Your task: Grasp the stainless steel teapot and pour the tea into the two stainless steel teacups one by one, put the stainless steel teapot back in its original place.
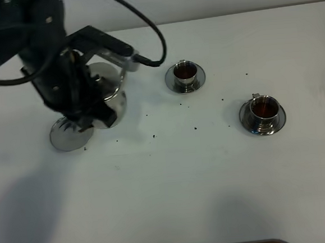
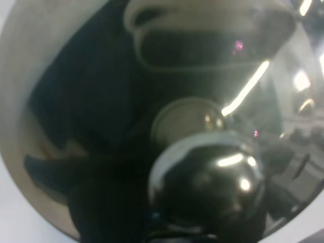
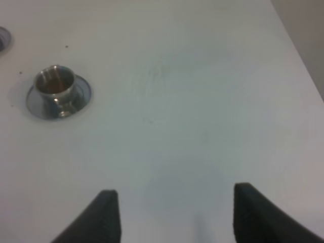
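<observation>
The stainless steel teapot (image 1: 110,97) hangs under my left arm at the left of the table, just right of the flat steel coaster (image 1: 65,137) and partly over its edge. My left gripper (image 1: 83,117) is shut at the pot's handle side. The left wrist view is filled by the pot's shiny lid and knob (image 2: 205,182); the fingers cannot be made out there. Two stainless steel teacups on saucers hold brown tea, one at mid-table (image 1: 185,74) and one further right (image 1: 263,111). My right gripper (image 3: 177,217) is open over bare table, well away from a cup (image 3: 54,86).
Small dark specks dot the white table (image 1: 172,171) between the pot and the cups. A black cable (image 1: 155,32) loops from the left arm over the table's back. The table's right edge (image 3: 304,61) shows in the right wrist view.
</observation>
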`<state>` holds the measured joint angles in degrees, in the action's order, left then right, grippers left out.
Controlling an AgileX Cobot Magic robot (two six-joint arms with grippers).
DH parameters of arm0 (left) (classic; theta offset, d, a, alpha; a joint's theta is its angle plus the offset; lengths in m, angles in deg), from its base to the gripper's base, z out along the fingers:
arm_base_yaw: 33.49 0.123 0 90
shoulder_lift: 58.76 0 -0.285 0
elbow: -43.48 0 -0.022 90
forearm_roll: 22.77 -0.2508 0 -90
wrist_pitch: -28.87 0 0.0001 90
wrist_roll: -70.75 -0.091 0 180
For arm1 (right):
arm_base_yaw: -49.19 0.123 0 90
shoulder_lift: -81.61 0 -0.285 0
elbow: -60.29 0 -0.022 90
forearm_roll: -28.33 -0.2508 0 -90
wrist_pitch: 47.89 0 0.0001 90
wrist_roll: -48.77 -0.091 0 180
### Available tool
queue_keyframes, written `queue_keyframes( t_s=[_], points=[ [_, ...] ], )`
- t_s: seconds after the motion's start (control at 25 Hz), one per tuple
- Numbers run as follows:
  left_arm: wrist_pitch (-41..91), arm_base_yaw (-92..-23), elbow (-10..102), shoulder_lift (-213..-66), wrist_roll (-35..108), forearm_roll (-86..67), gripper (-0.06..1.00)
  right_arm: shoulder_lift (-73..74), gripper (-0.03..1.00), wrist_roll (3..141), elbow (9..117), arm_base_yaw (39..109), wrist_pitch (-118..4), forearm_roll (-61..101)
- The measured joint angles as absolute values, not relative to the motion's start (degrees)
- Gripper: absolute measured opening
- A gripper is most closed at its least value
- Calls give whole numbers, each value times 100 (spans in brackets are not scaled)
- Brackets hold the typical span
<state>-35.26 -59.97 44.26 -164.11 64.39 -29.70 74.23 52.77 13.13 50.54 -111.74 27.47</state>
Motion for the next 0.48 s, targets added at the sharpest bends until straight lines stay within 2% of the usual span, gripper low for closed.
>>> queue_keyframes(
  t_s=[0.2, 0.48],
  points=[
    [-2715, -5563, 3264, -15731, 7075, -3115, 25, 7423, 49, 5272, 1313, 5054, -11174, 2747],
    [-1404, -5103, 2253, -15688, 7993, -3479, 25, 7423, 49, 5277, 1313, 5054, -11174, 2747]
  ],
)
